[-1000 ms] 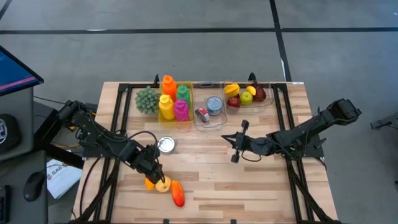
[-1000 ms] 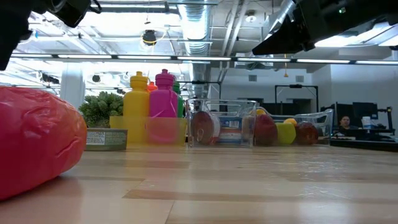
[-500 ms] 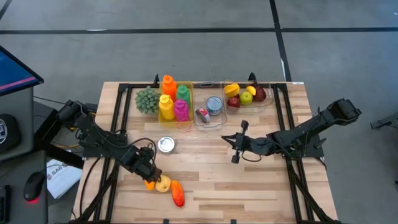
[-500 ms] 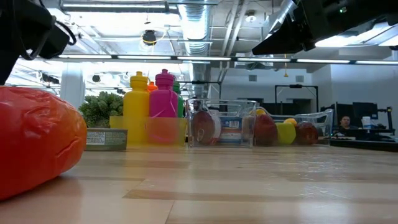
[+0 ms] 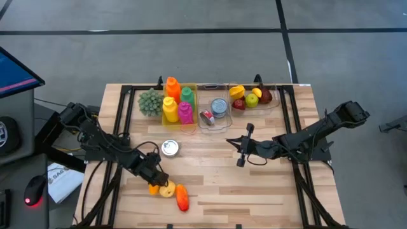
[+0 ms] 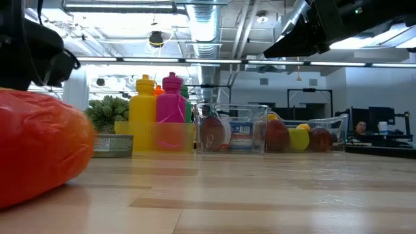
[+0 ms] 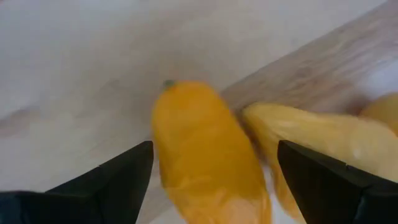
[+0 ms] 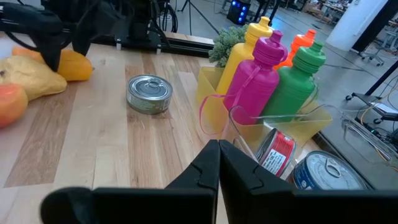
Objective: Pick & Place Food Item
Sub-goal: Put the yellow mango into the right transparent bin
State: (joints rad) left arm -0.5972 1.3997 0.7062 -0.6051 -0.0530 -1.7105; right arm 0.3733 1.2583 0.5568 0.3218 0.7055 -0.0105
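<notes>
- Wooden slats of the table (image 5: 254, 191) carry everything, with gray floor around them; three food items lie near the front left edge, and bins of bottles, cans and fruit line the far edge.
- Left gripper (image 5: 152, 179): its jaws are spread wide and empty. In the left wrist view the two dark fingers (image 7: 106, 180) stand either side of the orange pepper (image 7: 199, 149) without touching it.
- What has changed: a second ago this gripper sat higher, over nearly the same spot. It has since come down, so the orange pepper (image 5: 152, 187) now lies partly hidden beneath it. The jaws were already wide and have stayed so.
- Just beside the pepper, touching it, is a yellow fruit (image 5: 166, 188), and against that a red-orange pepper (image 5: 182, 198), which bulks large at the near left of the low view.
- My reading: the approach is nearly done and the closing squeeze is the next step; nothing has been lifted yet. The yellow fruit crowding one finger's path could get nudged or caught.
- Right gripper (image 5: 241, 151): pressed together on nothing, hanging idle near mid-table, facing the yellow bin (image 8: 217, 118) of bottles.
</notes>
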